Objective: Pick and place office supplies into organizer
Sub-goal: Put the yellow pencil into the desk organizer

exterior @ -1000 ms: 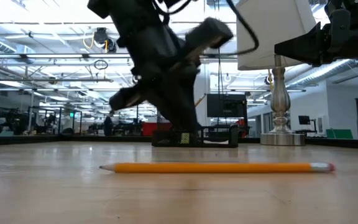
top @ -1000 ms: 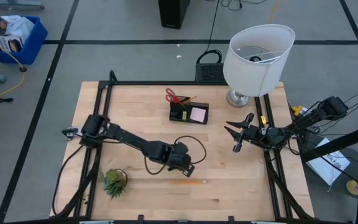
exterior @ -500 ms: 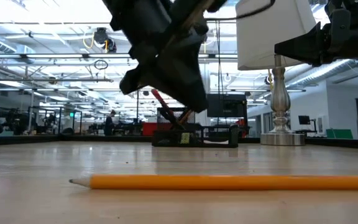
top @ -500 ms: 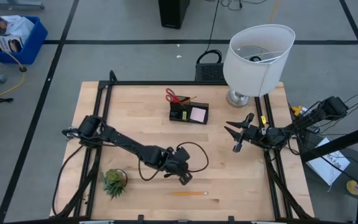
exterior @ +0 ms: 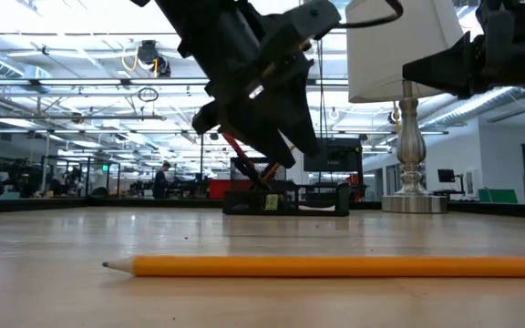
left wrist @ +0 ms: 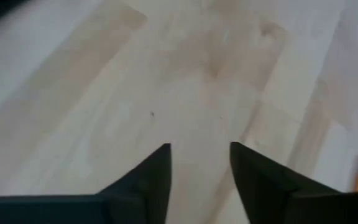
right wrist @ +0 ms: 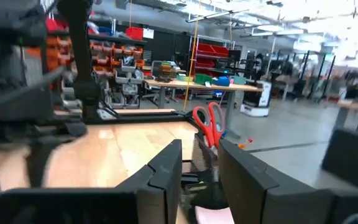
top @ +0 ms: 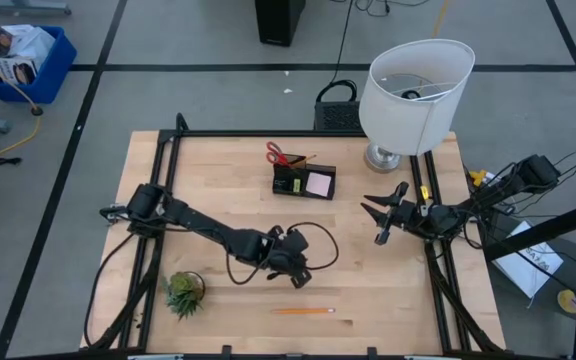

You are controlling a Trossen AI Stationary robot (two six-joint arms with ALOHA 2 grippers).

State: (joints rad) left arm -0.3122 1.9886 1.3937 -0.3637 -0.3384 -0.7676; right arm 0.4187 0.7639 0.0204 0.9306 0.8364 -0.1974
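Raised slightly off the table, left gripper (top: 299, 279) is shown parted and empty, pencil (top: 303, 311) left lying near the front edge, well apart from organizer (top: 304, 182), still unplaced

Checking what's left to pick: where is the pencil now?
In the high view, the pencil lies flat near the table's front edge, just below the left gripper and right of the potted plant.
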